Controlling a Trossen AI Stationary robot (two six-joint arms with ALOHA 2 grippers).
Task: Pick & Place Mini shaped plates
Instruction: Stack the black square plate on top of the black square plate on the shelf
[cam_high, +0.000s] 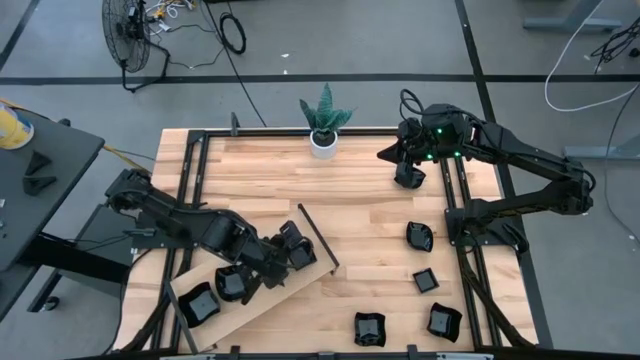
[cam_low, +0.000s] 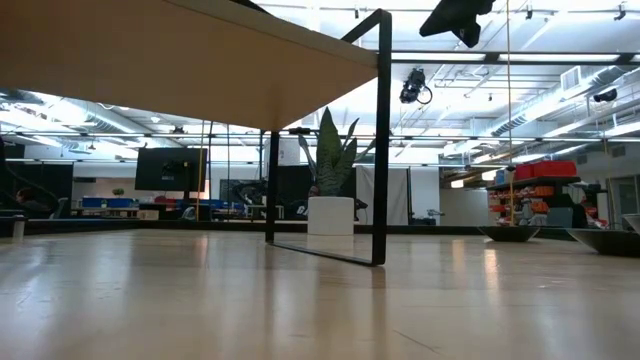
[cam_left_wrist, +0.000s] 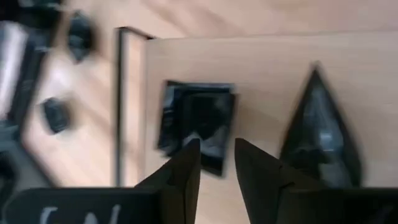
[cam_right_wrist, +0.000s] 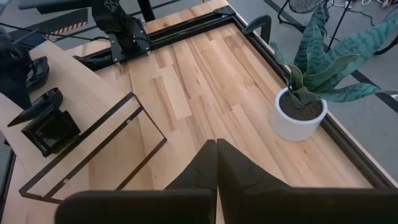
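The high view shows the wooden table (cam_high: 300, 210) from above; at the left a light wooden board (cam_high: 290, 285) lies slanted across the near left part of the table; it stands on thin black legs (cam_low: 380, 140), which the low view shows from under the board. On the board sit small black plates; a square plate (cam_high: 198, 303) is near the board's low left end; a second plate (cam_high: 232, 283) is just beside it; a third plate (cam_high: 298, 250) sits further up, near the board's right end. The left gripper (cam_high: 268, 268) hangs over the board between the second and third plates; its arm reaches in from the table's left edge. In the left wrist view its two dark fingers (cam_left_wrist: 186, 171) stand a little apart with a small gap between them; nothing is pinched in that gap; a stack of square plates (cam_left_wrist: 199, 124) lies right under the fingertips and a pointed teardrop plate (cam_left_wrist: 320, 134) lies beside the stack.

In the middle, at the far edge, stands a white pot with a green plant (cam_high: 324, 125).

At the right, the right gripper (cam_high: 408, 178) waits above the far right part of the table, near the black frame; in the right wrist view its fingers (cam_right_wrist: 205, 165) are pressed together and hold nothing. Four more black plates lie on the bare table at the near right; one (cam_high: 419, 236) is beside the right arm's base, one (cam_high: 426, 281) below it, and two, (cam_high: 369, 328) and (cam_high: 444, 321), are by the near edge.
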